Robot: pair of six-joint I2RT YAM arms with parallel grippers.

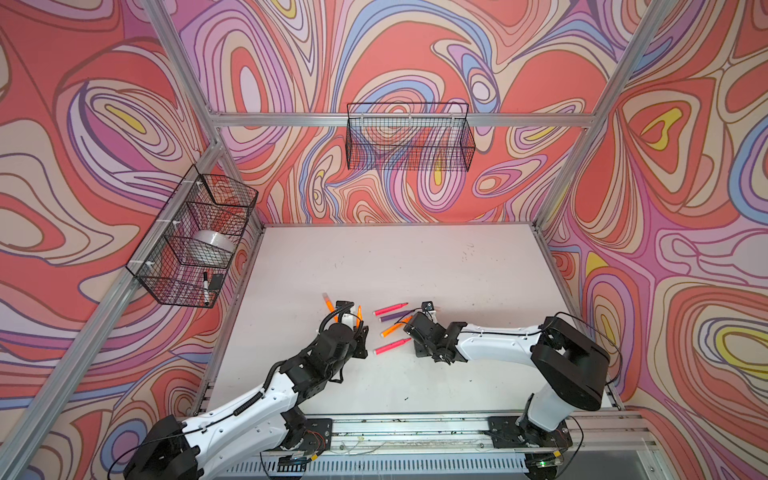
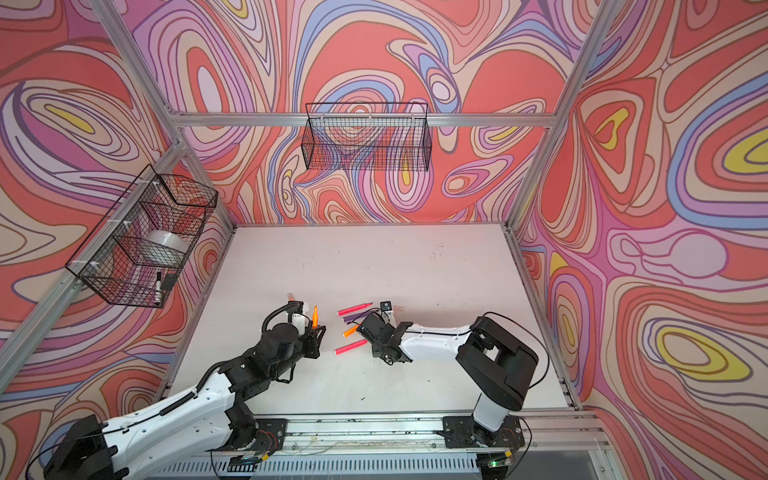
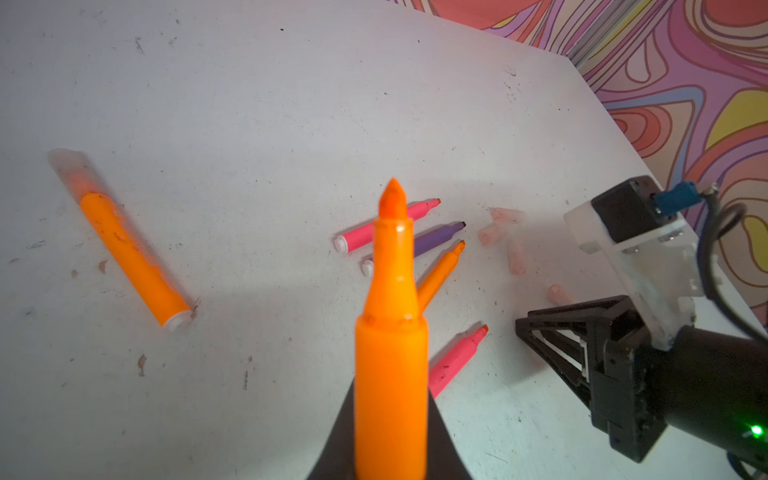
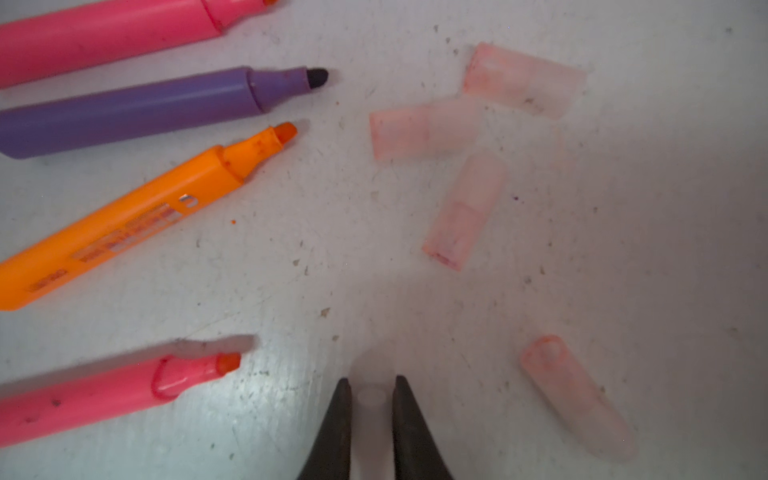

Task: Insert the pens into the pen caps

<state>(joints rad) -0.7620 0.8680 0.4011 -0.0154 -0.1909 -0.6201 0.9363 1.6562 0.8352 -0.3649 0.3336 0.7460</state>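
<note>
My right gripper (image 4: 371, 386) is pinching one pen cap (image 4: 371, 399) between its two dark fingers (image 4: 338, 419), which are pressing in on either side. The cap's long axis is running along the fingers, with one pale round end facing outward. I cannot tell whether that end is the open mouth. My left gripper (image 3: 390, 419) is clamping the barrel of an orange pen (image 3: 390, 291). Its long axis is pointing straight out from the fingers, bare tapered tip leading. In both top views the grippers are facing each other near the middle of the table (image 1: 395, 257), the right one close by on the right, with four uncapped pens (image 1: 390, 310) lying between them. I judge the coming move is bringing cap and pen tip onto one line. Four loose caps (image 4: 465, 210) are lying just beyond the right fingers. A capped orange pen (image 3: 129, 249) is lying well apart.
</note>
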